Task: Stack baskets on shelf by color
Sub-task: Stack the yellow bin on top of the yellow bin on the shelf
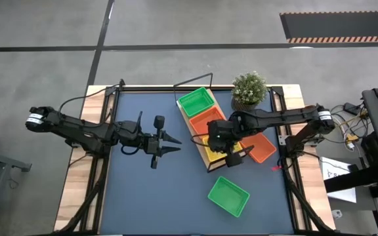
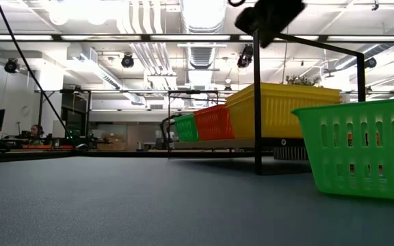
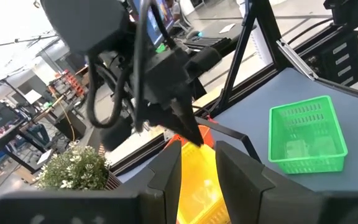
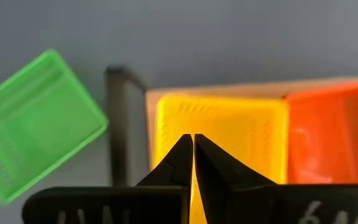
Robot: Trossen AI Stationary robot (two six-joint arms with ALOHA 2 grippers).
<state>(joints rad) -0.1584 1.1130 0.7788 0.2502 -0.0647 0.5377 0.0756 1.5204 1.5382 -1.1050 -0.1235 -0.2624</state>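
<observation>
The light-wood shelf [image 1: 210, 164] lies slantwise on the dark mat. A green basket [image 1: 197, 101], an orange basket [image 1: 209, 121] and a yellow basket [image 1: 214, 152] stand in a row on it. My right gripper [image 4: 193, 135] is shut and hovers over the yellow basket [image 4: 229, 124], fingers pointing down. In the low view it [image 2: 272, 17] is well clear of that basket [image 2: 279, 109]. My left gripper [image 1: 172, 145] waits open at mid-table, left of the shelf. Another green basket [image 1: 228, 195] sits on the mat near the front edge. A second orange basket [image 1: 262, 147] lies right of the shelf.
A potted plant [image 1: 249, 88] stands at the far edge, right of the shelf's far end. The shelf's black wire frame [image 2: 257, 102] rises at its near end. Wooden strips and black frame bars border the mat on both sides. Bare mat lies between the left gripper and the front edge.
</observation>
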